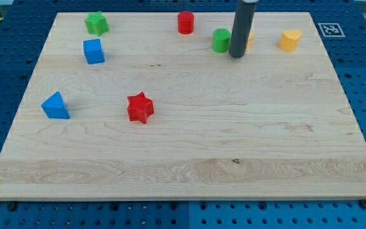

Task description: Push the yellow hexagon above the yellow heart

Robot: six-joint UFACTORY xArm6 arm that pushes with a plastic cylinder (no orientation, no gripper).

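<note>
My tip rests on the wooden board near the view's top, right of centre. A yellow block sits just behind the rod on its right side and is mostly hidden, so its shape cannot be made out. A second yellow block, which looks like the heart, lies further to the view's right, apart from the rod. A green cylinder stands close against the rod's left side.
A red cylinder is at the top centre. A green star and a blue cube are at the top left. A blue triangle and a red star lie at the middle left.
</note>
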